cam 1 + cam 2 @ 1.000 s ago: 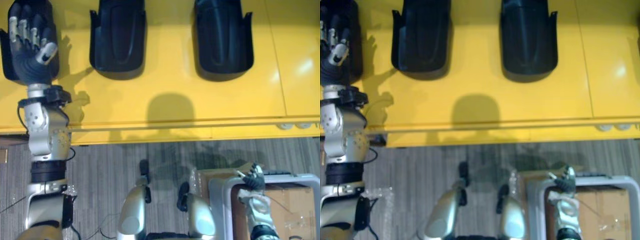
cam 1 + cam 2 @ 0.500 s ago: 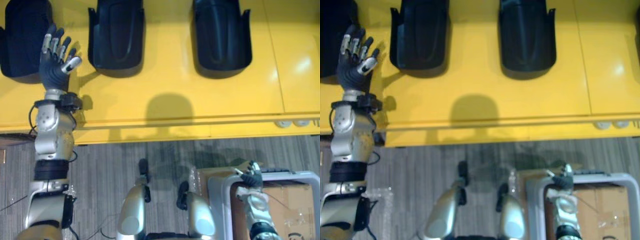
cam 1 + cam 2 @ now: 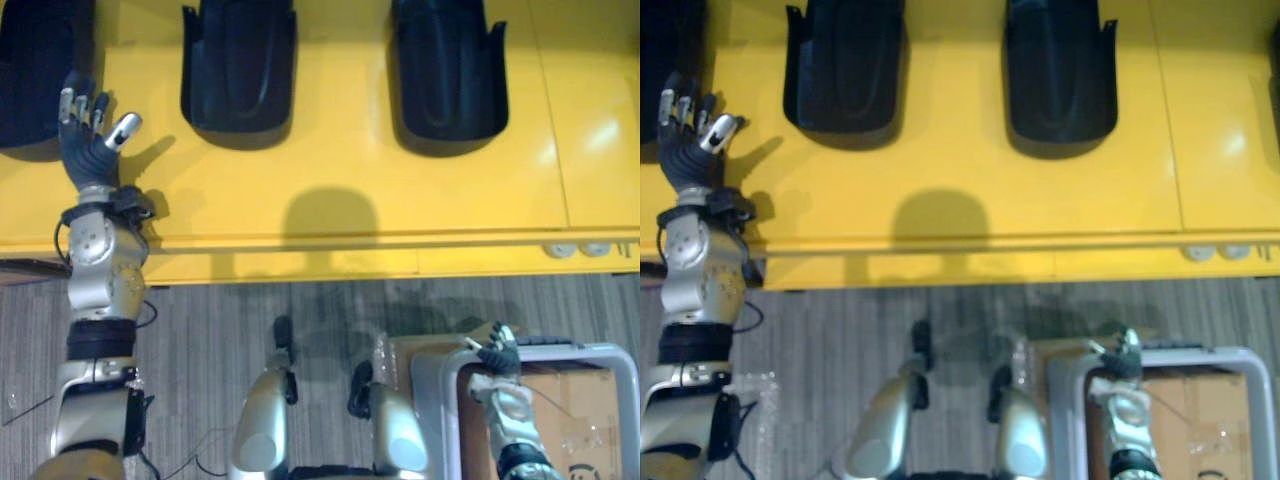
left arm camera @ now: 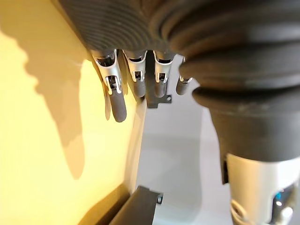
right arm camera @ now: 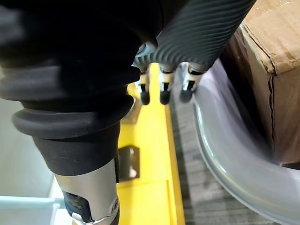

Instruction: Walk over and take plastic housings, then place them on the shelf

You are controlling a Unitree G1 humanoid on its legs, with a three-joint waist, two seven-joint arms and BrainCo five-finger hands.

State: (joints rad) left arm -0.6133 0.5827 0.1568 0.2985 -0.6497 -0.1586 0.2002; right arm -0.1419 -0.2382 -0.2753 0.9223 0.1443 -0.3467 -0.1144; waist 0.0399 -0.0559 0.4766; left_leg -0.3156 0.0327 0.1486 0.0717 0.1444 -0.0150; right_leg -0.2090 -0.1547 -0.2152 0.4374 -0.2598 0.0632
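Note:
Four black plastic housings lie in a row on the yellow shelf [image 3: 340,150]: one at the far left [image 3: 38,75], one in the middle [image 3: 238,65], one to the right [image 3: 448,70] and one just showing at the far right. My left hand [image 3: 90,145] hovers over the shelf just right of the far-left housing, clear of it, fingers [image 4: 118,101] straight and holding nothing. My right hand [image 3: 497,356] hangs low by the rim of a grey bin [image 3: 442,395], fingers [image 5: 163,91] relaxed and empty.
A cardboard box [image 3: 580,410] sits inside the grey bin at the lower right, on the striped grey floor [image 3: 200,320]. The shelf's front edge [image 3: 340,245] runs across the view. Bare yellow surface lies between the two right-hand housings.
My left hand has come off the far-left housing and drawn back toward the shelf's front edge, leaving the housing lying on the shelf. The right hand has stayed by the bin.

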